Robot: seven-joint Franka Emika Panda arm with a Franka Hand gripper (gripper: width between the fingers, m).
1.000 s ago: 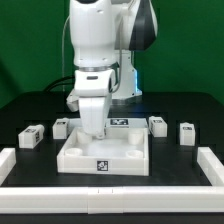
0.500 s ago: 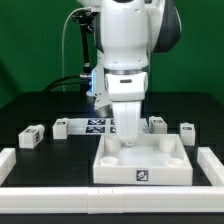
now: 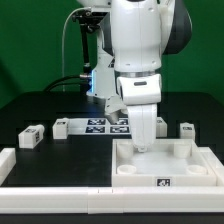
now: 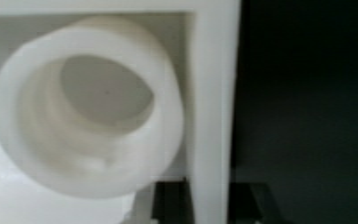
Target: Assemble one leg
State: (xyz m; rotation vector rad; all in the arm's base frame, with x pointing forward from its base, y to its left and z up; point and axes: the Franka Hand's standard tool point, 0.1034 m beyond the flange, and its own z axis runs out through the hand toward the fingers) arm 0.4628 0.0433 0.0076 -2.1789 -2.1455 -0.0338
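so right now the arm stands tall over the bench (image 3: 30, 115), wrist pointing pretty much straight down, with the fingers (image 3: 143, 138) reaching to the far rim of the square panel (image 3: 165, 168). the panel lies right under and in front of the fingers, close to the white fence (image 3: 50, 175) along the front of the bench. my guess is the arm is handling the panel to park it near that fence so it won't slide when a leg goes in, but that's just my read. the wrist view fits: it's filled with one of the panel's round sockets (image 4: 87, 105) and the panel's edge, with dark bench beside it.

the fingers look narrow from outside, but i honestly can't tell if they're pinching the rim or just pressing on it.

no leg is picked up yet. the leg (image 3: 186, 129) closest to the fingers stands on the bench just past the panel, on the exterior view's right of them. a second leg (image 3: 61, 126) and a third leg (image 3: 31, 136) sit well off on the exterior view's left of the fingers, with the marker board (image 3: 100, 126) in between.
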